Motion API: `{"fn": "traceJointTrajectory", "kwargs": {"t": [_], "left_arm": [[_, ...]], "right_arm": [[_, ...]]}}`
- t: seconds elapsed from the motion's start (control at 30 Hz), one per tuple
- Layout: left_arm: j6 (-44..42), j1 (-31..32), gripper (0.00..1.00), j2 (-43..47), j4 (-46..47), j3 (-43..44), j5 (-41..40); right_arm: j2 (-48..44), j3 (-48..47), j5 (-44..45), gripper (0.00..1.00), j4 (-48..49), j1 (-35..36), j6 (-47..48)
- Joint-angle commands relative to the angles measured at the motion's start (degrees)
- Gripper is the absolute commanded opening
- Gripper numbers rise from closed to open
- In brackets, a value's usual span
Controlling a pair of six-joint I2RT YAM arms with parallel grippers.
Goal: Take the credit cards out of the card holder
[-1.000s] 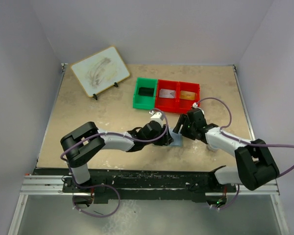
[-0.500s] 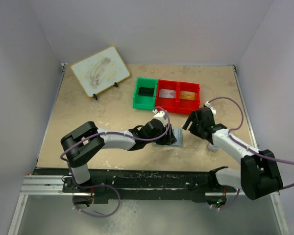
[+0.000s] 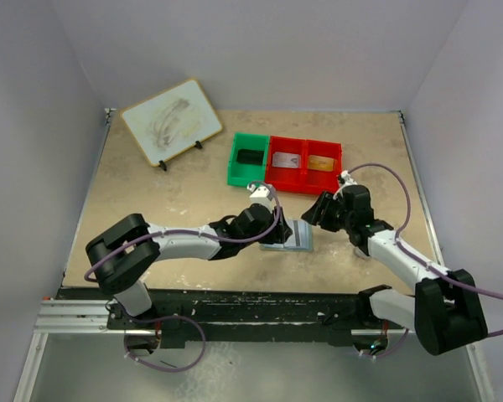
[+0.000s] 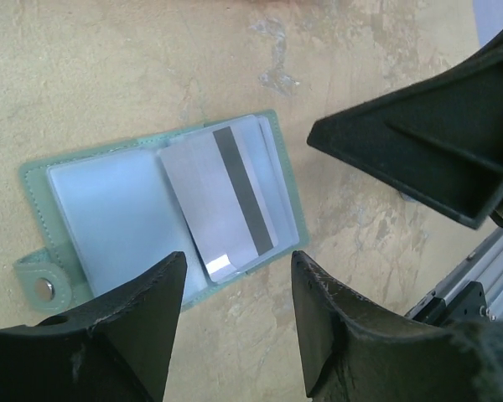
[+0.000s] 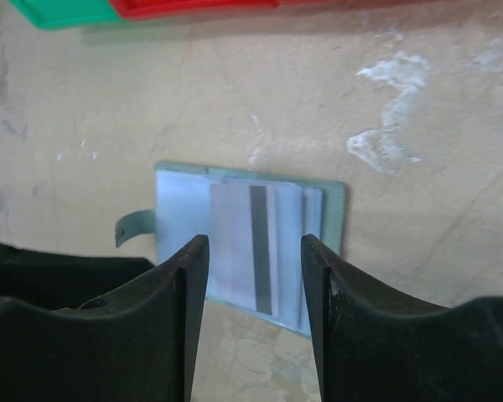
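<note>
The card holder (image 3: 287, 235) is lying open, flat on the table (image 3: 151, 201), right between the two claws. The left claw (image 4: 235, 327) is hovering over its near edge with its fingers spread, gripping nothing. The right claw (image 5: 253, 318) is hanging over it from the other side, also parted and empty. A striped card (image 4: 222, 197) is sitting askew on the right panel, sliding halfway out of its pocket, and pale edges are peeking from behind it, so more may be tucked in there. Over in the red bin (image 3: 306, 186) a silver card (image 3: 286, 160) and a gold card (image 3: 320, 162) are resting, and something dark is lying in the green bin (image 3: 233, 163). I'd say we're well along, with this striped one waiting to be pulled
</note>
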State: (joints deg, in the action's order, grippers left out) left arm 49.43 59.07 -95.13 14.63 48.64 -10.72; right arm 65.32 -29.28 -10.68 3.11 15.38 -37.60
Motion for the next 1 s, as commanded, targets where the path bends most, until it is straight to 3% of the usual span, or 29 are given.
{"fn": "traceJointTrajectory", "kwargs": {"t": [0.0, 0.43, 0.73, 0.97], "left_arm": [[3.6, -1.3, 0.51, -0.9, 4.9, -1.8, -1.4], [11.5, -3.4, 0.43, -6.9, 15.0, -4.0, 2.5], [15.1, -4.2, 0.41, -9.6, 22.0, -6.9, 5.0], [20.6, -4.2, 0.38, -14.0, 33.5, -10.0, 7.3]], "right_arm": [[1.1, 1.3, -9.9, 0.5, 8.0, 0.2, 2.3], [11.6, 2.6, -11.4, 0.38, 11.0, 0.2, 3.1], [13.8, 4.3, -10.6, 0.32, 12.1, 0.2, 2.1], [12.2, 6.2, -10.4, 0.3, 12.7, 0.2, 1.2]]}}
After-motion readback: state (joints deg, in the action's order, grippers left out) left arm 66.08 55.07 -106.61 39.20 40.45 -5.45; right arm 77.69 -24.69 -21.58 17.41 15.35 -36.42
